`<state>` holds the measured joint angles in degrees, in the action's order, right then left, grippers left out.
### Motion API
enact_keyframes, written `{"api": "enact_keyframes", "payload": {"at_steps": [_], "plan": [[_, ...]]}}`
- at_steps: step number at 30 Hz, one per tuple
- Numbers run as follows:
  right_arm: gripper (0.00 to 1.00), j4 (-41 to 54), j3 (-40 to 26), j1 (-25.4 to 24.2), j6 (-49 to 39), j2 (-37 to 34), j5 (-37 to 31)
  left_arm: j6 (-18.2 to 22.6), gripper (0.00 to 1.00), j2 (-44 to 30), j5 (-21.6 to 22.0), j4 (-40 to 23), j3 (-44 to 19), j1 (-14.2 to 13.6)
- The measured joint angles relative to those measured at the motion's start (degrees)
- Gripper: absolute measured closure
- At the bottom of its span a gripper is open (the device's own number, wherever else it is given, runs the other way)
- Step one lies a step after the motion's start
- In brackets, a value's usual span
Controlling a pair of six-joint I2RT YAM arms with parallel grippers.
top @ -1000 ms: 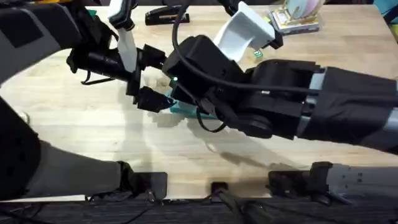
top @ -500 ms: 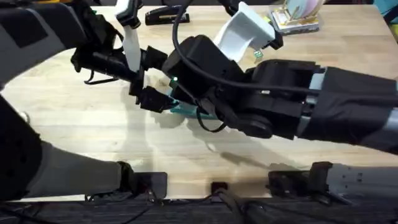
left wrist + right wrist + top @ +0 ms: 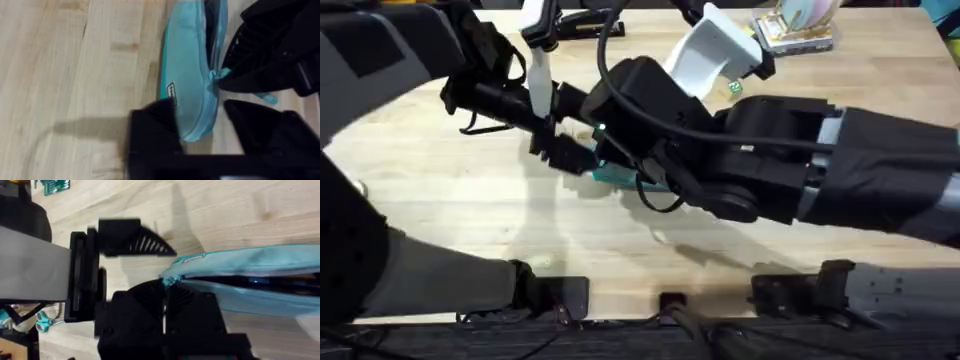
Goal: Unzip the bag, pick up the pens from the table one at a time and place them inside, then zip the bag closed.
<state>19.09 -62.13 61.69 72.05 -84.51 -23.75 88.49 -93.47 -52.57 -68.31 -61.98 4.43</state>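
Note:
The teal bag (image 3: pixel 190 70) is held up by one end over the wooden table (image 3: pixel 470 230), mostly hidden under both arms in the overhead view, with a teal edge (image 3: pixel 618 177) showing. Its zipper is partly open, showing a dark inside (image 3: pixel 250 281). My right gripper (image 3: pixel 165 294) is shut on the zipper pull (image 3: pixel 172 280) at the bag's end. My left gripper (image 3: pixel 197 109) is open, its fingers (image 3: pixel 150 130) on either side of that same end of the bag, close to the right gripper (image 3: pixel 270 55). The pens are out of view.
A black stapler (image 3: pixel 585 25) lies at the table's far edge. A white holder (image 3: pixel 710 50) and a stack of small items (image 3: pixel 790 30) stand at the back right. The near half of the table is bare wood.
My left arm has shifted a little, its gripper staying near the bag's end as it starts to close. The right arm has stayed put.

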Motion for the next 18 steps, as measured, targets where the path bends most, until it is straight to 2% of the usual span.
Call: {"api": "enact_keyframes", "payload": {"at_steps": [1, 2, 3, 13, 18], "plan": [[0.971, 0.0, 0.0, 0.0, 0.0, 0.0, 0.0, -0.2, 0.452, 0.0, 0.1, 0.0, 0.0, 0.0], [0.971, 0.0, 0.0, 0.0, 0.0, 0.0, 0.0, -0.2, 0.899, 0.0, 0.2, 0.0, 0.0, 0.0], [0.971, 0.0, 0.0, 0.0, 0.0, 0.0, 0.0, -0.2, 0.938, 0.0, 0.1, 0.0, 0.0, 0.0], [0.971, 1.3, 0.0, -1.3, 0.0, 0.1, 0.7, -0.2, 0.955, 0.0, 0.3, -0.1, 0.0, -0.1], [0.971, 6.1, 0.0, -3.7, 0.6, 2.1, 2.3, -0.2, 0.956, 0.0, -0.2, -0.1, 0.0, -0.3]]}}
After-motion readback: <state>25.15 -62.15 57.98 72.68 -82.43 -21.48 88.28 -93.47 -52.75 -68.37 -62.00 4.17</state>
